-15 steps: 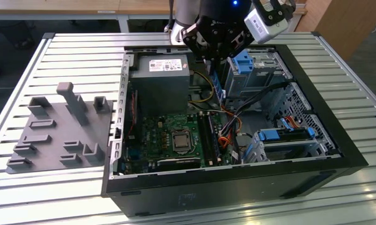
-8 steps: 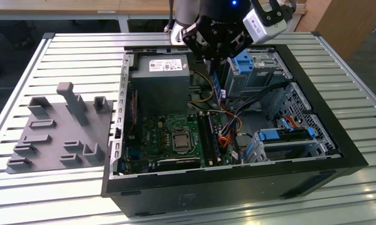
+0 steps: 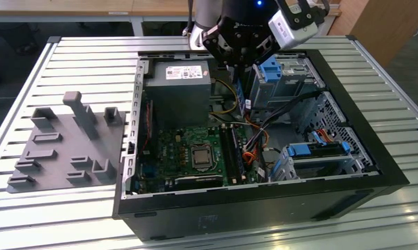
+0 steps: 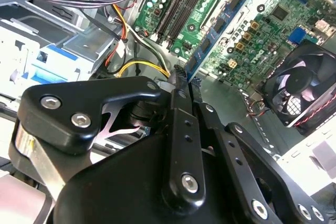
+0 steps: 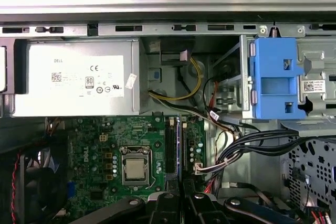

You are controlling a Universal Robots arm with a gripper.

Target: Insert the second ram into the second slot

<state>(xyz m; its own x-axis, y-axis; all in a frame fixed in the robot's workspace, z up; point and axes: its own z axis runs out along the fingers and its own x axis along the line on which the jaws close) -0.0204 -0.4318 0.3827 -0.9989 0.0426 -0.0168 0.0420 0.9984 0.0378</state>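
Note:
My gripper (image 3: 238, 63) hangs over the back half of the open computer case, shut on the second ram (image 3: 241, 92), a thin dark-blue stick that points down from the fingers. In the second wrist view the stick (image 4: 220, 30) runs out from between the black fingers (image 4: 178, 103) toward the green motherboard (image 4: 262, 30). In the first wrist view it appears edge-on (image 5: 179, 142), above the long black memory slots (image 5: 170, 145) beside the processor socket (image 5: 136, 167). The stick is held in the air, apart from the slots (image 3: 231, 151).
The grey power supply (image 3: 177, 83) lies to the exterior view's left of the gripper, with light-blue drive brackets (image 3: 273, 67) to its right. Cable bundles (image 3: 285, 107) cross near the slots. A fan (image 4: 302, 85) sits by the board. A grey fixture plate (image 3: 66, 146) lies outside the case.

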